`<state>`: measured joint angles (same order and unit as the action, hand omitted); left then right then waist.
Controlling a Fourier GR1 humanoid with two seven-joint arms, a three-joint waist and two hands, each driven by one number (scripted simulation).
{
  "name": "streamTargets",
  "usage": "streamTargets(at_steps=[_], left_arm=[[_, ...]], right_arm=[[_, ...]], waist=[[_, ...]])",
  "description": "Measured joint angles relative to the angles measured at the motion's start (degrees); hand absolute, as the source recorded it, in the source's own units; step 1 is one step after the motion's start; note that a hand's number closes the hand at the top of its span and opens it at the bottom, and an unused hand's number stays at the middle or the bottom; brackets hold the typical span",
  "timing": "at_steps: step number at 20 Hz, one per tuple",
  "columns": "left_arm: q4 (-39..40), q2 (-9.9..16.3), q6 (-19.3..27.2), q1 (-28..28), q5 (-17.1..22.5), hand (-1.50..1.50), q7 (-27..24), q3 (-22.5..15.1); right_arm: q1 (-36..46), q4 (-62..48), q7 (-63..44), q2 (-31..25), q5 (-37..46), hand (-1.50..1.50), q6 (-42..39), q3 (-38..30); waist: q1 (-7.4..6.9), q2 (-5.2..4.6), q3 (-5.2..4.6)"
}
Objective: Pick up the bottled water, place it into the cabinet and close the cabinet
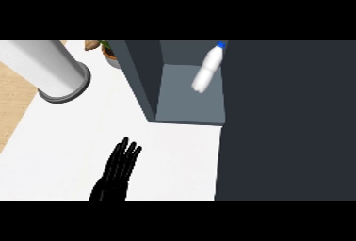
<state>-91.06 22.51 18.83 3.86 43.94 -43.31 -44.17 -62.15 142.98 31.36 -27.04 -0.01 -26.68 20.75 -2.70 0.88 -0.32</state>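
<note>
Head view, looking steeply down: the white counter (pixel 83 141) spreads wide across the left and middle, with plenty of bare surface around the one hand that shows. The dark cabinet (pixel 142 75) stands at the top middle, its left wall running down to the front edge of its grey shelf, and the cabinet door (pixel 288 122) — a big dark slab — fills the whole right side, its left edge running straight down past the shelf.

The bottled water (pixel 207 70) is inside the cabinet, tilted, blue cap up toward the back, white body leaning down-left over the shelf. No writing on it can be read.

The left hand (pixel 119 169) comes in from the lower edge, fingers straight and pointing up — open, holding nothing, well apart from the bottle.

At upper left a large white cylinder (pixel 49 66) on a grey base sits on the counter, and a potted plant (pixel 108 52) peeks in beside the cabinet's left wall.
</note>
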Motion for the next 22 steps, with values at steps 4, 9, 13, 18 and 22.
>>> streamTargets(at_steps=[4, 9, 13, 18, 22], left_arm=[[-4.24, 6.08, -3.10, 5.14, 0.45, -1.50, -2.63, 1.59], [-8.55, 13.00, -6.93, 11.79, 1.51, -1.50, -6.35, 4.25], [-11.04, 18.64, -11.13, 16.82, 2.82, -1.50, -9.12, 6.71], [-11.95, 23.67, -16.24, 21.20, 3.69, -1.50, -12.04, 9.16], [-12.38, 26.77, -18.90, 22.49, 4.44, -1.50, -12.54, 10.88]], right_arm=[[3.91, 0.16, -1.74, -3.06, 1.02, 1.50, -1.56, 2.19], [8.07, 0.46, -5.99, -3.67, 1.70, 1.50, -0.89, 7.59], [11.33, 0.49, -10.72, -2.72, 1.96, 1.50, 0.77, 12.12], [17.11, 0.50, -15.77, -1.19, 1.77, 1.50, 3.23, 13.96], [24.06, 0.35, -18.74, -1.07, 1.58, 1.50, 3.87, 13.24]], waist=[[-0.52, 0.09, -0.09], [-0.77, -0.09, -0.19], [-0.96, -0.42, -0.21], [-2.26, -1.09, -0.26], [-3.80, -1.52, -0.36]])
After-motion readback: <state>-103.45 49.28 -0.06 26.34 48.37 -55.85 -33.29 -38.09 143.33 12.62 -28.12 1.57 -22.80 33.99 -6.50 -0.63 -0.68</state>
